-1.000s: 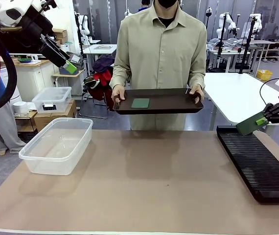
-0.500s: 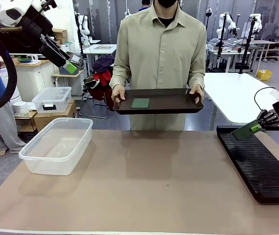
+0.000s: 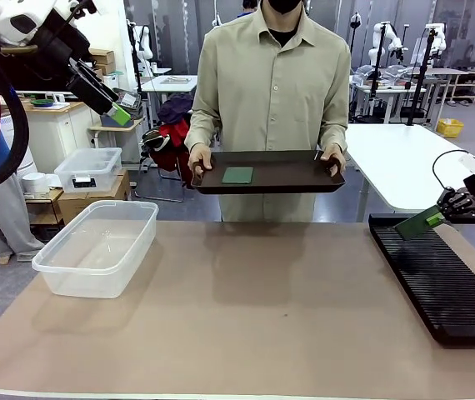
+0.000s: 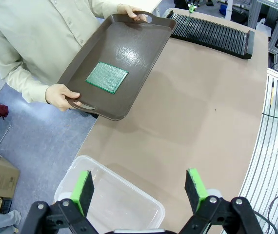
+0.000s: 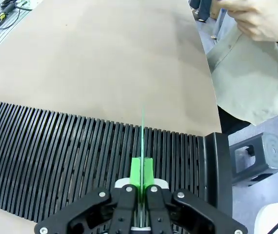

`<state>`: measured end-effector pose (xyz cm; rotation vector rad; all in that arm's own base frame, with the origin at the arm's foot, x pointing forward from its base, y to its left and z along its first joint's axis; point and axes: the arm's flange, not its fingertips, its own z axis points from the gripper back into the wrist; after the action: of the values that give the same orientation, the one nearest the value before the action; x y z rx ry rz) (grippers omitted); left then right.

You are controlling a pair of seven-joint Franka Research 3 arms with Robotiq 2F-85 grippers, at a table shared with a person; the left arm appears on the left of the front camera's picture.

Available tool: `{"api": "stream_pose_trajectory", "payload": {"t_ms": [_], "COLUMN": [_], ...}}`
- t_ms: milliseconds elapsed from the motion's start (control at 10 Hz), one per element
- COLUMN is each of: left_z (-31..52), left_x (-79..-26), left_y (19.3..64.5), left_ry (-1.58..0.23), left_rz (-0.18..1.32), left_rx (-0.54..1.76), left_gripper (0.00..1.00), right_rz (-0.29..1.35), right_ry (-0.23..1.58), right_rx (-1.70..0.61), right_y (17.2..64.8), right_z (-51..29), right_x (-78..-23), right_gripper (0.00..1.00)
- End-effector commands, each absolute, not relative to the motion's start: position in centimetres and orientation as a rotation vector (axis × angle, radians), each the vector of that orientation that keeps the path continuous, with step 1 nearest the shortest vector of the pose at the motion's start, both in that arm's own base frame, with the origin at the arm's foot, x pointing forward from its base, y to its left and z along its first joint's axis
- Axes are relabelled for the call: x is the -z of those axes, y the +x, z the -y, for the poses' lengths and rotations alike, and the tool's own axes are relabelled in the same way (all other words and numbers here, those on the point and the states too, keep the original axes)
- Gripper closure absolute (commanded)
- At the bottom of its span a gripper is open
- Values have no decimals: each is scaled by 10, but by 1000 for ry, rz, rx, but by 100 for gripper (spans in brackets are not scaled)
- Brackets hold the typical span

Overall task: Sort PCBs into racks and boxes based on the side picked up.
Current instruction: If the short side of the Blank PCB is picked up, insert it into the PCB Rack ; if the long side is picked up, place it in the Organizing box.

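Slotting the PCB [image 3: 421, 223] looks like the step in hand: the right gripper [image 3: 447, 215] pinches it edge-on and tilted, just above the far end of the rack [image 3: 437, 283]. To do it well, line the thin edge up with one slot, lower it straight, and let go only once it sits; a skewed board would likely ride on the ribs. The left gripper [image 4: 140, 187] hangs spread wide, high over the box [image 3: 71, 279]. A second PCB [image 3: 238, 175] lies flat on the tray [image 3: 296, 177] held by the person. No brand or writing is readable
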<state>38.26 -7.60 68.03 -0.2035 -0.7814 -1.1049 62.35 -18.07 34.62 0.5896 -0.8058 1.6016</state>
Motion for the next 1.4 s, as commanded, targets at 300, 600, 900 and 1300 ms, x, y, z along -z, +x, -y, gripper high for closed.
{"api": "stream_pose_trajectory", "payload": {"t_ms": [300, 600, 900, 1300], "left_z": [75, 75, 75, 75], "left_x": [-679, -679, -679, -679], "left_y": [383, 383, 383, 383], "left_ry": [-195, -195, -195, -195], "left_rz": [776, 776, 776, 776], "left_rx": [1102, 1102, 1102, 1102], "left_gripper": [0, 0, 0, 0], "right_rz": [778, 798, 872, 923], "right_ry": [560, 560, 570, 590], "right_rx": [-1651, -1686, -1677, -1685], "right_y": [626, 623, 616, 610], "right_z": [182, 182, 180, 181], "right_x": [-334, -326, -326, -338], "right_gripper": [98, 98, 98, 98]}}
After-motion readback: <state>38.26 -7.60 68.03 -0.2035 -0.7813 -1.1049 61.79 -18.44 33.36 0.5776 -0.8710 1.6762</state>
